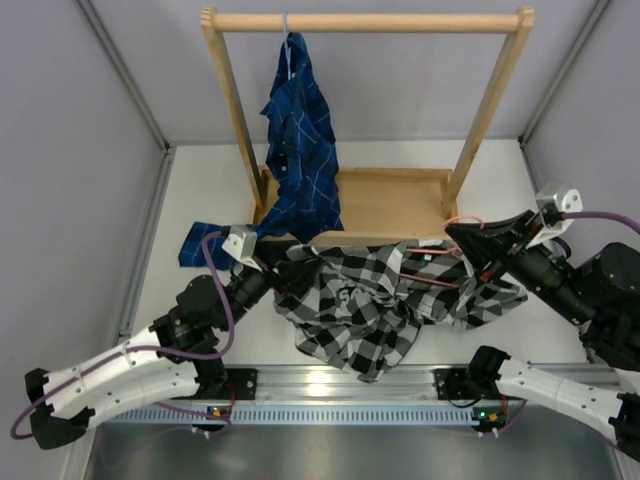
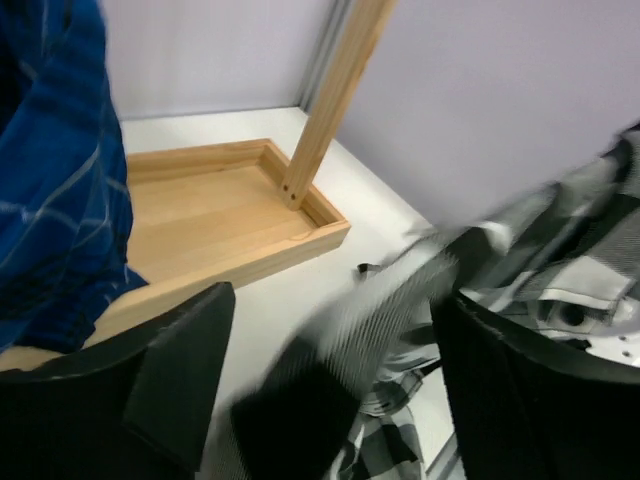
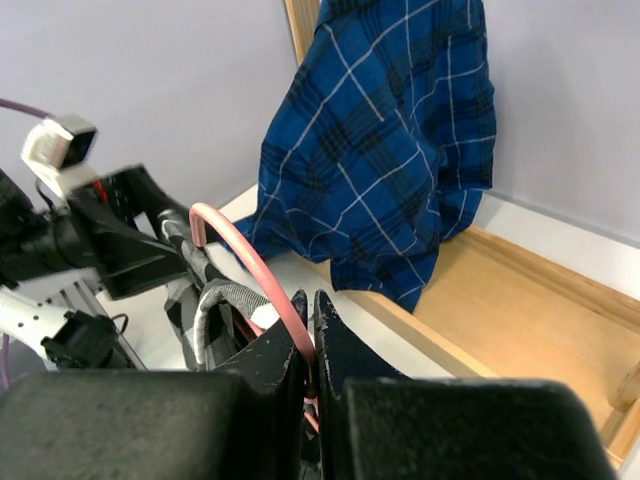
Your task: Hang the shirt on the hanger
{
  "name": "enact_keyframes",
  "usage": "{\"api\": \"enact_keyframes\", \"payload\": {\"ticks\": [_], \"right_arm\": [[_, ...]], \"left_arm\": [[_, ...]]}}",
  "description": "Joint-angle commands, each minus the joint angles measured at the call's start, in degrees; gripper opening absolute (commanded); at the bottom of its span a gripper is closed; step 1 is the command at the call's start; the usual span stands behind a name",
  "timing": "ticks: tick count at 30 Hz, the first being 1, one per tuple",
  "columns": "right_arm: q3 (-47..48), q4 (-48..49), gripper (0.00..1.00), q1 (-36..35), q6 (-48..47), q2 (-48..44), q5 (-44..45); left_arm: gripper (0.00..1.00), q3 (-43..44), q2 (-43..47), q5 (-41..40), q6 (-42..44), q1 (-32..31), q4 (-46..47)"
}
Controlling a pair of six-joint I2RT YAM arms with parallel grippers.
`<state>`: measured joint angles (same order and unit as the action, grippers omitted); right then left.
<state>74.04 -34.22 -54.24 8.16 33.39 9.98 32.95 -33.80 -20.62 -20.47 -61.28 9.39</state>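
The black-and-white check shirt (image 1: 375,305) hangs crumpled above the table in front of the wooden tray. My left gripper (image 1: 288,278) is at its left edge. In the left wrist view its fingers (image 2: 180,370) stand wide apart, and a blurred fold of the shirt (image 2: 400,300) runs between them, so the left gripper (image 2: 335,296) is open. My right gripper (image 1: 465,242) is at the shirt's upper right and is shut on the pink wire hanger (image 1: 440,262). In the right wrist view the right gripper (image 3: 310,300) pinches the hanger (image 3: 255,265), with check fabric (image 3: 215,305) draped by the wire.
A wooden rack with a top rail (image 1: 365,20) and a tray base (image 1: 395,205) stands behind. A dark blue grid shirt (image 1: 300,140) hangs from the rail on a pale hook (image 1: 286,25) and trails over the tray's left end. A metal rail (image 1: 330,385) runs along the near edge.
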Motion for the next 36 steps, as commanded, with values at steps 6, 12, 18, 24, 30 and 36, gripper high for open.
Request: {"api": "enact_keyframes", "payload": {"ticks": [6,12,18,24,30,36], "right_arm": [[6.11,1.09,0.0,-0.61,1.68,3.52,1.18],[5.41,-1.11,0.0,-0.61,1.5,3.7,-1.53],[5.32,-2.78,0.0,-0.61,1.59,3.26,-4.0],[4.27,-3.14,0.0,-0.61,0.45,2.74,-9.18],[3.48,-2.96,0.0,-0.61,-0.52,3.17,-12.26],[2.86,-1.38,0.0,-0.61,-0.25,3.53,-14.37]], "left_arm": [[0.98,15.46,4.62,26.45,12.37,0.02,-11.23],[0.98,28.28,-9.41,50.76,19.67,0.02,-15.34],[0.98,55.18,-34.9,55.51,33.19,0.02,-42.11],[0.98,60.13,-41.17,55.78,37.16,0.02,-47.71],[0.96,58.28,-40.9,57.36,38.66,0.1,-47.71],[0.75,58.63,-44.42,55.61,38.05,0.19,-47.71]]}}
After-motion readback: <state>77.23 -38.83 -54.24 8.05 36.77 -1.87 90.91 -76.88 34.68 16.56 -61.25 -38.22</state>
